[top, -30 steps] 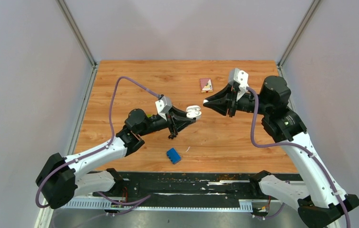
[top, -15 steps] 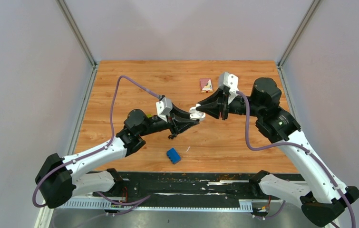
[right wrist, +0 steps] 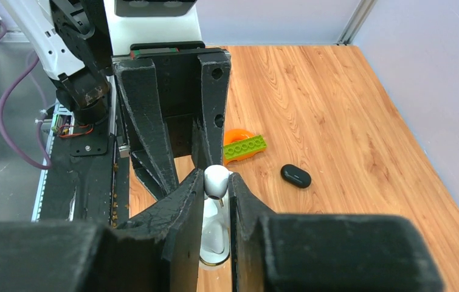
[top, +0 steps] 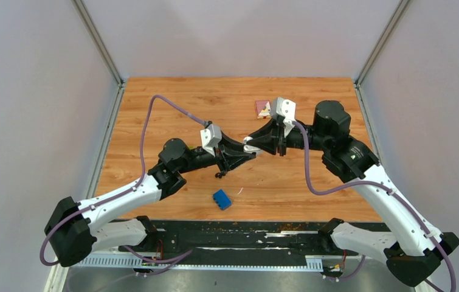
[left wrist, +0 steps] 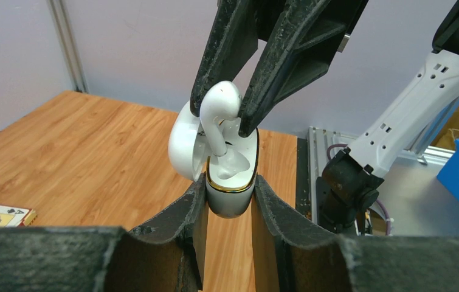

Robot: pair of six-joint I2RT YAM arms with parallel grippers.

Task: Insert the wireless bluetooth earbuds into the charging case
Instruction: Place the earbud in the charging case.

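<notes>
My left gripper (top: 246,153) is shut on the base of a white charging case (left wrist: 231,201) and holds it above the table with its lid (left wrist: 183,146) open. My right gripper (top: 250,145) is shut on a white stemmed earbud (left wrist: 219,104), pinched by its head. The stem points down into the case opening. In the right wrist view the earbud (right wrist: 216,180) sits between my fingertips, directly over the case (right wrist: 213,246). A second white bud shape (left wrist: 235,163) lies inside the case. The black earbuds lie on the table just in front of my left gripper.
A black oval case (right wrist: 295,176) and an orange and green toy (right wrist: 244,146) lie on the table beyond the left arm. A blue block (top: 221,199) and a small white scrap (top: 239,191) lie near the front. A card box (top: 263,108) is at the back.
My right gripper has moved left with the earbud and now meets the case. My left gripper has stayed almost still, holding the open case.
</notes>
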